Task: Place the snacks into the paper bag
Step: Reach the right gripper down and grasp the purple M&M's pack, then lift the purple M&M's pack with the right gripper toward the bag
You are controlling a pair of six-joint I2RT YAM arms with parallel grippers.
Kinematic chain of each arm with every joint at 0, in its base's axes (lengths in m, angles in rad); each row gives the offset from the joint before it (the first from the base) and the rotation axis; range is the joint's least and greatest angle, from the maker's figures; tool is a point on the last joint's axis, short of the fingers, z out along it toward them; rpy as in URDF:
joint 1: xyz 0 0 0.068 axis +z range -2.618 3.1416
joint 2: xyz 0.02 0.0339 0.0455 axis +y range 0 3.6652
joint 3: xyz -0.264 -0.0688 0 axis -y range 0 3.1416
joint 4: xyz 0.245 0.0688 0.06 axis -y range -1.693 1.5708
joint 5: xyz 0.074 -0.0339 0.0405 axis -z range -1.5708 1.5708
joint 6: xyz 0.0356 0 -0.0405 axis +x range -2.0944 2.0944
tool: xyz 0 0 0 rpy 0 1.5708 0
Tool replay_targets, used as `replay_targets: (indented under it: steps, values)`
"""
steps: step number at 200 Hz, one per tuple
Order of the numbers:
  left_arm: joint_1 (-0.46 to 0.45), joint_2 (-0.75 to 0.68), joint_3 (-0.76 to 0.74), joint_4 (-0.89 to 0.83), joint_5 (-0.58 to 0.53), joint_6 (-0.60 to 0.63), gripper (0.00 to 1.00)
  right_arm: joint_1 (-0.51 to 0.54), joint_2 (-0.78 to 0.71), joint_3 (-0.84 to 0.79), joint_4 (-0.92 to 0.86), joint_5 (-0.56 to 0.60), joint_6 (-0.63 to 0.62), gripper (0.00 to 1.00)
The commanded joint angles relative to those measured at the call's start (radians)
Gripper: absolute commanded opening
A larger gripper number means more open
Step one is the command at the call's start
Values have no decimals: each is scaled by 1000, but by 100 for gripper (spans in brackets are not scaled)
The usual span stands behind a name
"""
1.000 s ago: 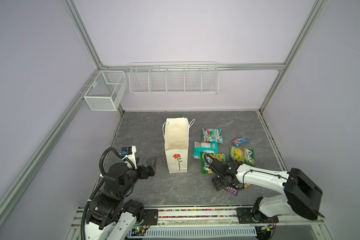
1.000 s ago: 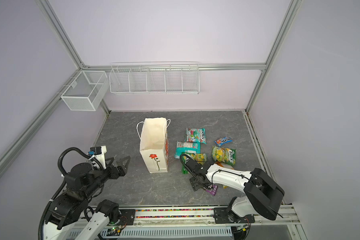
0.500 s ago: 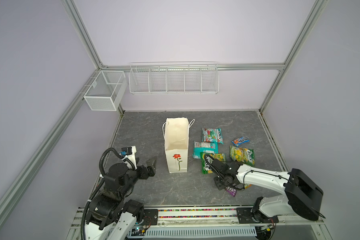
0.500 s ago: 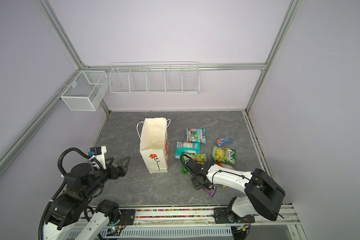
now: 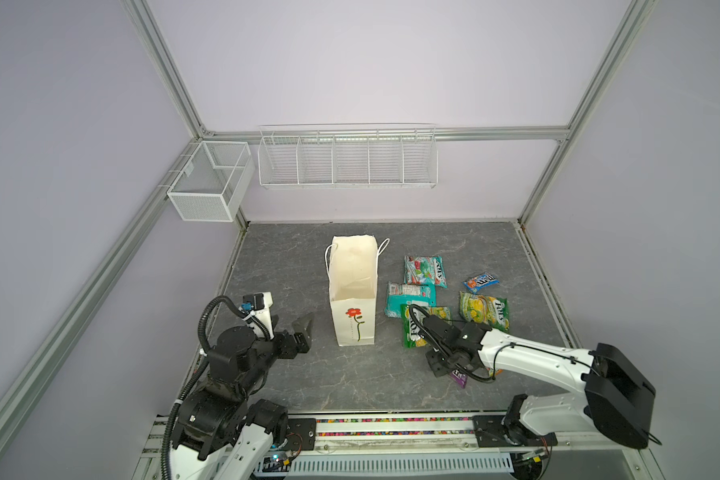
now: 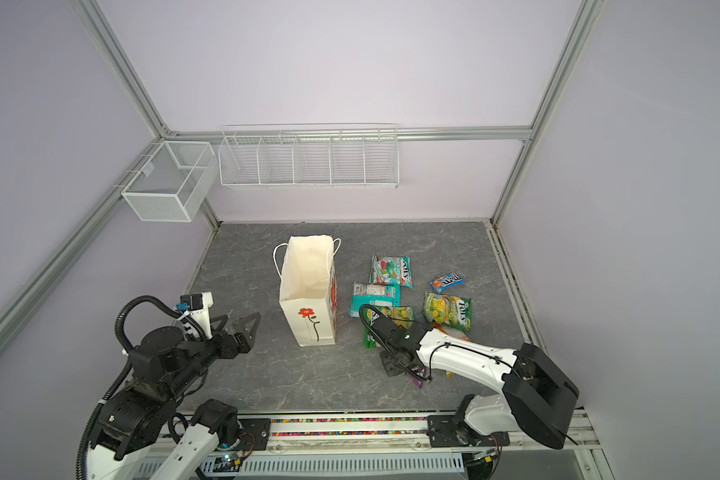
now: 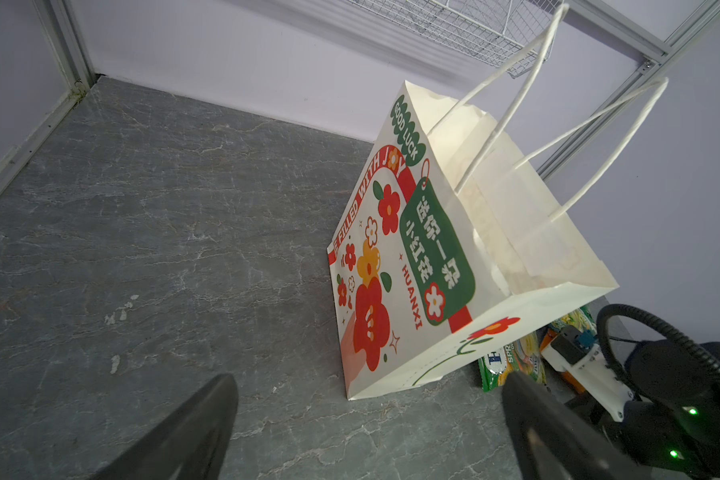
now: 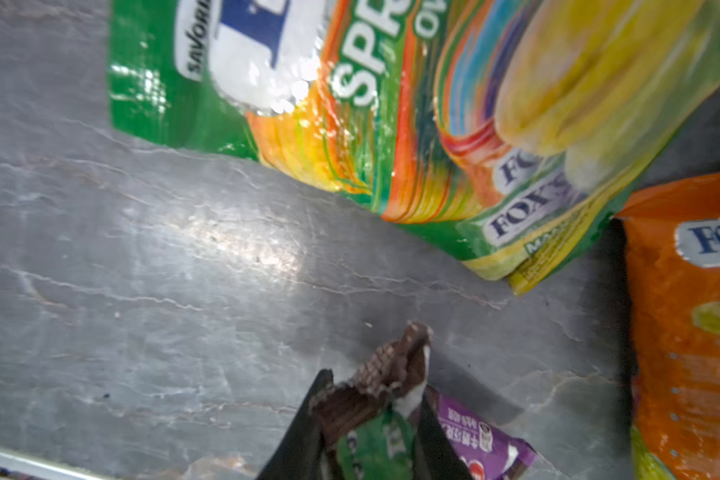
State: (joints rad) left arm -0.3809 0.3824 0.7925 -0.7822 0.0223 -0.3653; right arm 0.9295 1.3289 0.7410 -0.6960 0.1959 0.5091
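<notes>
left fingers point(image 6: 248, 326): I see them wide open, beside bag point(image 5: 352, 332)
right fingers point(image 8: 300, 428): pinching crumpled brown packet point(image 8: 391, 365)

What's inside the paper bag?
In both top views the paper bag shows only bare cream inner walls, nothing lying in it. The floor strip nearest its front wall is hidden by that wall.

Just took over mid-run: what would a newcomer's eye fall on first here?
The tall paper bag with red flowers, standing open mid-table. Right of it, glossy snack packets lie scattered flat on the grey tabletop. Near the front edge, the right gripper pinches a dark brown packet.
</notes>
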Motion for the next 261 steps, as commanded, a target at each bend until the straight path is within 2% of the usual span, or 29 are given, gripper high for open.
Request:
replay_targets:
  steps: [1,134,261]
  values:
    - [-3,-11,-10,10,-18,6,99,14,-43,39,-49,25,11,28]
    - [-4,-15,-11,11,-15,5,99,34,-222,132,-53,33,-14,23]
    - [-3,-5,-15,18,-10,5,99,34,-251,350,-39,46,-118,23]
